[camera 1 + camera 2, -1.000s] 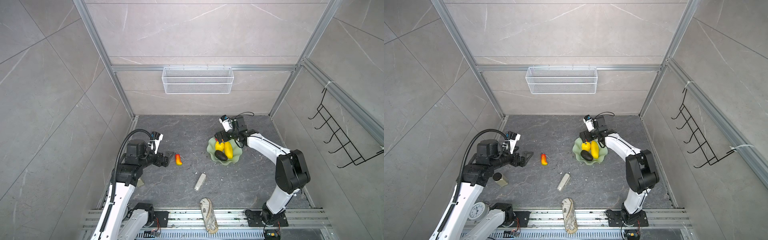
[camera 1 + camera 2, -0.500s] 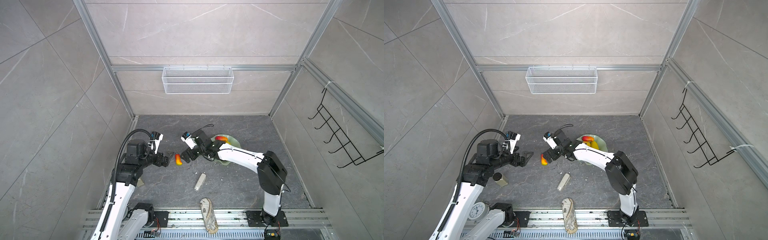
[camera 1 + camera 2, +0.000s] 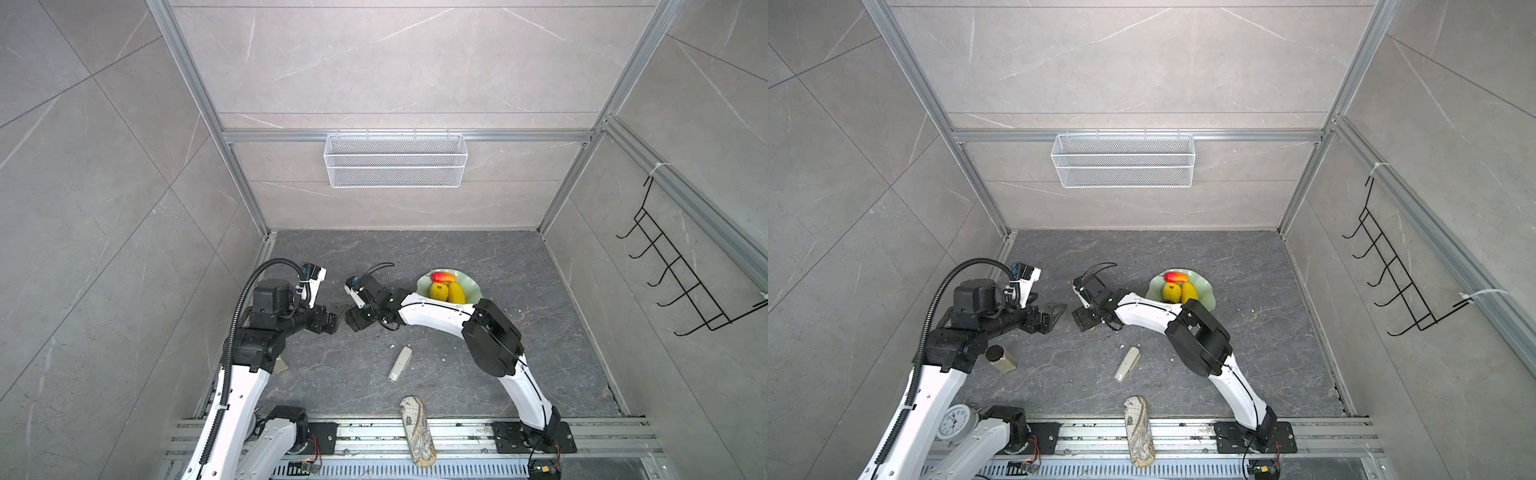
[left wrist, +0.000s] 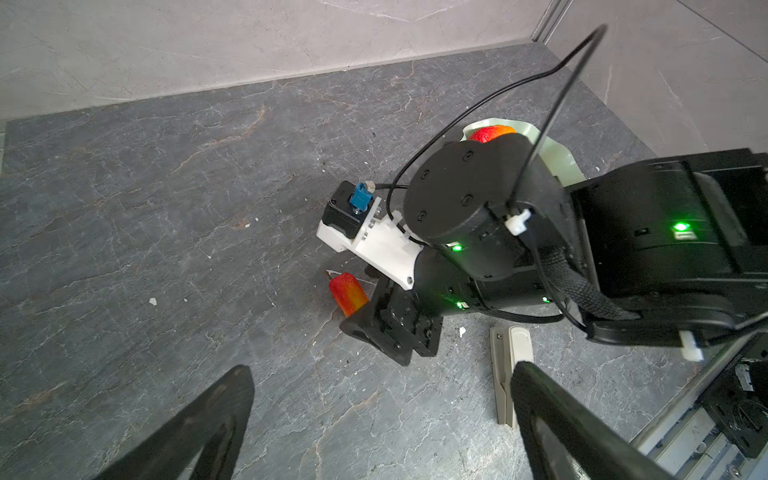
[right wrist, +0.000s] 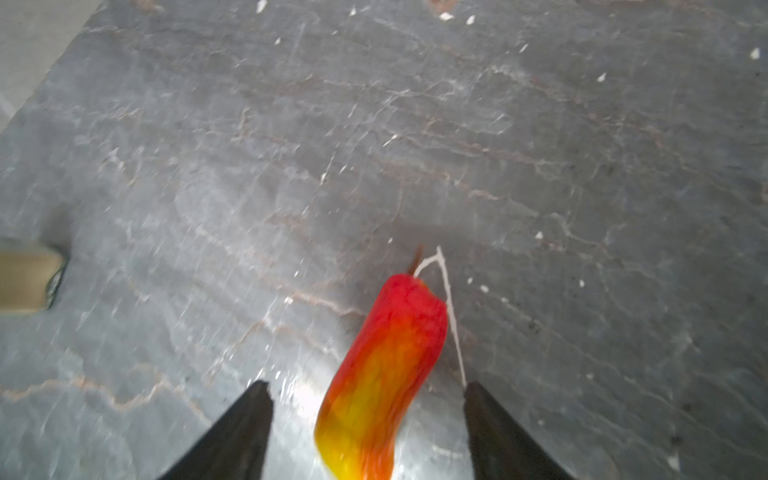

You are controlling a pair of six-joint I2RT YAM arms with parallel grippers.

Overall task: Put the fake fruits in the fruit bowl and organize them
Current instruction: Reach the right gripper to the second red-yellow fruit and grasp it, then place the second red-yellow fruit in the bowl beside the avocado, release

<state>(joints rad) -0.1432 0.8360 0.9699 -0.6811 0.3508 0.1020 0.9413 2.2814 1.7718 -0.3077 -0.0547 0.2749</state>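
**Inspector:** Top views first. Where is the fruit bowl?

**Assistant:** In both top views the fruit bowl [image 3: 473, 286] [image 3: 1209, 287] sits right of centre on the dark floor [image 3: 457, 365]. Three pieces show in it: a round yellow fruit [image 3: 437, 291] [image 3: 1169, 292], a long yellow fruit [image 3: 456, 293] [image 3: 1188, 292] touching it, and a second red fruit [image 3: 442, 276] [image 3: 1176, 276] at the far rim.

**Inspector:** The grippers?

**Assistant:** The right gripper [image 3: 354, 322] [image 3: 1082, 322] reaches left of centre, low over the floor. The left gripper [image 3: 337, 318] [image 3: 1057, 312] is just beside it. Neither view shows the jaw gaps. A silver-white device [image 3: 400, 364] [image 3: 1128, 364] lies below centre.

**Inspector:** Left wrist view?

**Assistant:** The left gripper [image 4: 382, 370] stands wide open and empty. Beyond it, a red-and-yellow fruit [image 4: 348, 293] lies on the floor, one end inside the right gripper [image 4: 376, 322].

**Inspector:** Right wrist view?

**Assistant:** The red-and-yellow fruit [image 5: 386, 365] lies between the fingers [image 5: 232, 432] of the right gripper [image 5: 366, 384]. Bare floor shows on both sides of it. The jaws are parted and not clamped on it. The picture is slightly blurred.
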